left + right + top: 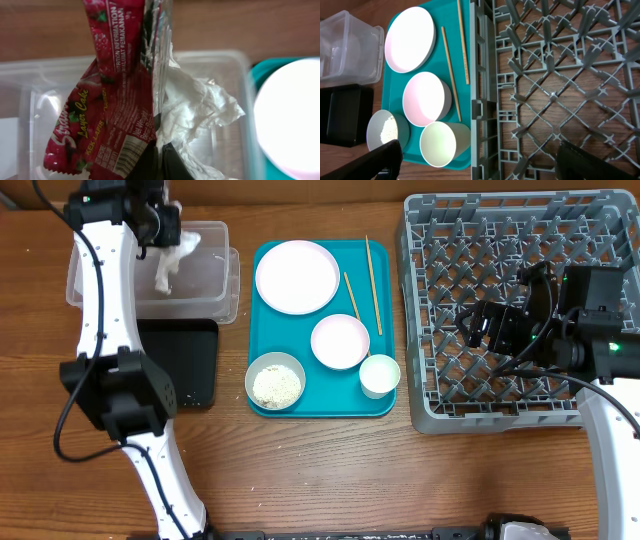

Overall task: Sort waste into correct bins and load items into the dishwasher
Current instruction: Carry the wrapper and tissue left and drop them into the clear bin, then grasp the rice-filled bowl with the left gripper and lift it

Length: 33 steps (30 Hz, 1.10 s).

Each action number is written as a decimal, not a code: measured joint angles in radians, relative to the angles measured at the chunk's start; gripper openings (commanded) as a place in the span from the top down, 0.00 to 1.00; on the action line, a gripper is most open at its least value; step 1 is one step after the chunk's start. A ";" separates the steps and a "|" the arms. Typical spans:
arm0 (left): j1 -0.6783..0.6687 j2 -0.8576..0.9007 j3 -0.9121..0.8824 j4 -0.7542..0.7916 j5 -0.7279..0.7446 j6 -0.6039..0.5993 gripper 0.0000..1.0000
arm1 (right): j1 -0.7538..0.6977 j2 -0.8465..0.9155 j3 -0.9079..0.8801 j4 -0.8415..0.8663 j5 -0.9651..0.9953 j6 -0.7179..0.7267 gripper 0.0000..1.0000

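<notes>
My left gripper (165, 235) hangs over the clear tub (215, 280) at the back left. In the left wrist view its jaws (160, 160) are shut on the red snack wrapper (105, 100) and the crumpled white napkin (200, 110), both dangling above the tub (235, 65). The napkin (172, 265) shows in the overhead view; the wrapper does not. The black tray (185, 360) lies in front of the tub. My right gripper (480, 325) is open and empty above the grey dish rack (440, 240), as the right wrist view (485, 160) shows.
A teal tray (325, 405) in the middle holds the plate (297, 276), an empty bowl (340, 340), a bowl of rice (275, 382), the cup (380, 375) standing upright, and two chopsticks (373, 280). The rack (545, 75) is empty.
</notes>
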State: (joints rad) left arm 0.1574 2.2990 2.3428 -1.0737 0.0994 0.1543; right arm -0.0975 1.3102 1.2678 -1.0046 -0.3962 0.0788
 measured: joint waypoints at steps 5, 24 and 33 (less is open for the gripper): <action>0.005 0.063 -0.014 -0.014 0.021 0.013 0.28 | 0.000 0.000 0.000 -0.001 0.000 0.000 0.00; -0.010 -0.401 0.230 -0.463 0.118 0.013 0.27 | 0.000 0.000 0.000 -0.013 0.000 -0.001 0.00; -0.057 -0.464 0.179 -0.611 0.216 0.009 0.31 | 0.000 0.000 0.000 -0.014 0.000 0.000 0.00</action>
State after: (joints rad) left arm 0.1001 1.8347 2.5217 -1.6848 0.3153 0.1635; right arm -0.0975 1.3102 1.2678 -1.0191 -0.3962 0.0788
